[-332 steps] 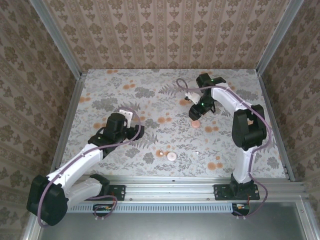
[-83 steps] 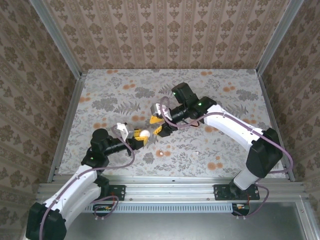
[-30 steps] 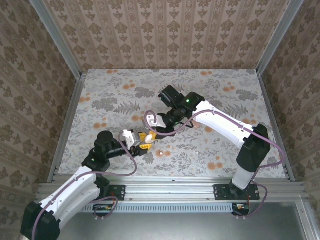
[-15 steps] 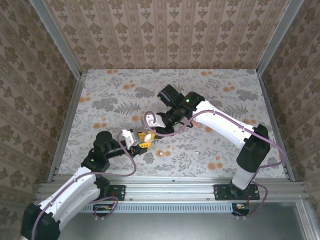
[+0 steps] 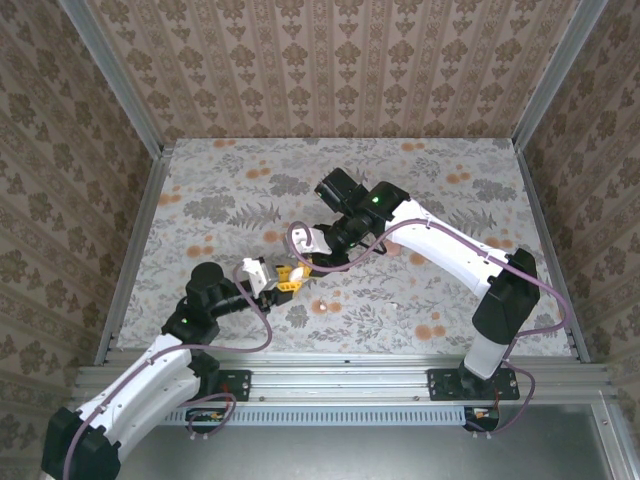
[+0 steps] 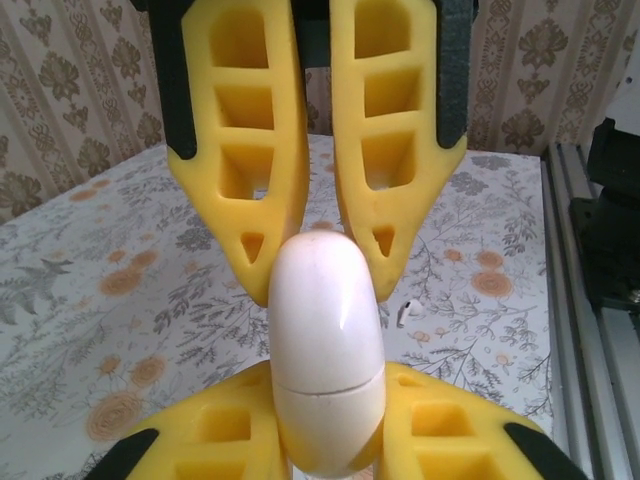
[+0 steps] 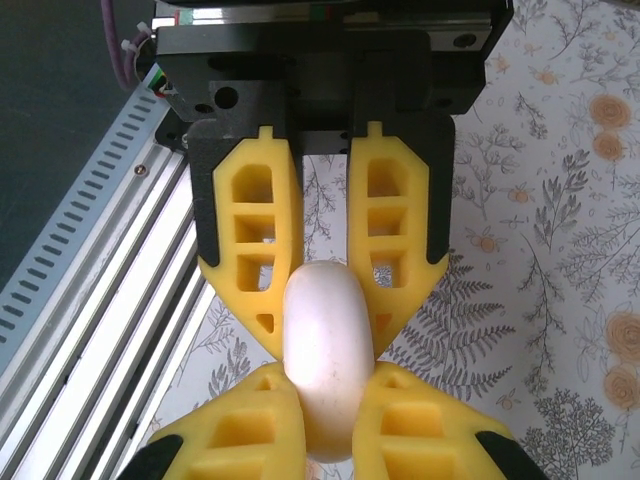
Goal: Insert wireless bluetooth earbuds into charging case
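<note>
The charging case (image 6: 327, 350) is a pale white, egg-shaped shell with a seam round its middle, and it looks closed. It hangs above the table between both grippers (image 5: 297, 272). My left gripper (image 6: 330, 374) is shut on its near end. My right gripper (image 6: 322, 282) pinches the far end from the opposite side. In the right wrist view the case (image 7: 328, 330) sits between my right gripper (image 7: 330, 375) and the left gripper (image 7: 328, 322). Two tiny white earbuds lie loose on the table (image 5: 397, 305), to the right of the grippers.
The flower-printed tabletop (image 5: 230, 190) has orange printed spots, one just below the grippers (image 5: 320, 305). Patterned walls close in three sides. The aluminium rail (image 5: 350, 365) with the arm bases runs along the near edge.
Since 11 s ago the left gripper lifted the case off the table and the right arm swung left to meet it. In the last second both grippers stayed still, shut on the case.
</note>
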Motion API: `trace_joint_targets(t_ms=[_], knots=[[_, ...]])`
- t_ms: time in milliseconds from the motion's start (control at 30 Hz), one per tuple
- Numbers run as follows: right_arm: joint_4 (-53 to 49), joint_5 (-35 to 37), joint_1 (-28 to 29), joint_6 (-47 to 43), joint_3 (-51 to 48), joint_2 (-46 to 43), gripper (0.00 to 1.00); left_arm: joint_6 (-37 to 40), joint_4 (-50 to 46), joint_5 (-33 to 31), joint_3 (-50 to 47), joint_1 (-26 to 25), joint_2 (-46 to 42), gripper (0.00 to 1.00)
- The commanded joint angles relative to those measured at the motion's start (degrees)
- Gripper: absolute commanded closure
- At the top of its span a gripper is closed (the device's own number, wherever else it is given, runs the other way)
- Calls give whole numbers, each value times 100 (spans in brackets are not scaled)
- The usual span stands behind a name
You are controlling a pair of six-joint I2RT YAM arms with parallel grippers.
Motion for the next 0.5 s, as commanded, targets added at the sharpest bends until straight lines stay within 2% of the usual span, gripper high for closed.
trace_joint_targets(t_ms=[0,100,167,233,467], knots=[[-160,10,72,-140,167,76,93,20,56,9,196,-36,-73,88],[-131,10,90,-102,123,37,88,29,21,-40,220,-36,-83,97],[16,36,87,28,30,-27,71,43,-79,-52,257,-36,-111,99],[216,45,85,143,-102,-102,62,52,-163,-48,292,-36,-139,100],[645,186,86,294,-306,-185,57,67,-188,-61,276,-36,-212,100]])
